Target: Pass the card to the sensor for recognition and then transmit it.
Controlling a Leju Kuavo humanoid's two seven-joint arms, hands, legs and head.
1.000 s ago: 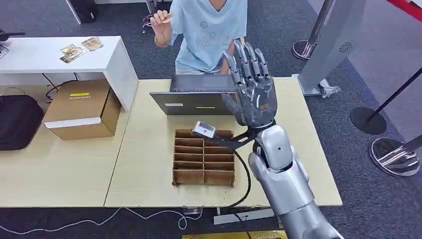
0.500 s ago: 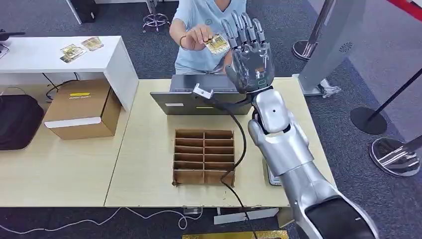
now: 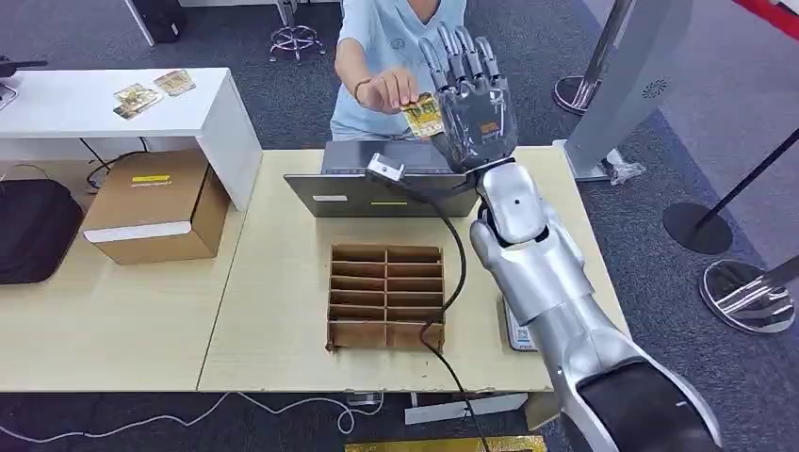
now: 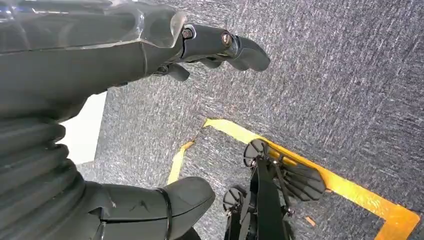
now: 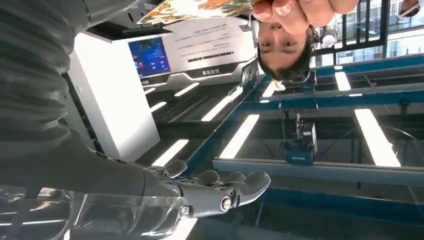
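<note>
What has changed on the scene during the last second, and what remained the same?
The right hand moved from above the cardboard organizer to beyond the laptop, fingers apart. The person's hand brought the card down against its palm side; whether it grips yet is unclear. The box and the cards on the white table stayed put.

card: small, yellow-gold with printed colour artwork
held by: a person's hand, pinched at one edge
pose: tilted, face turned toward the palm
place: just beside the raised right hand, at its thumb side
</note>
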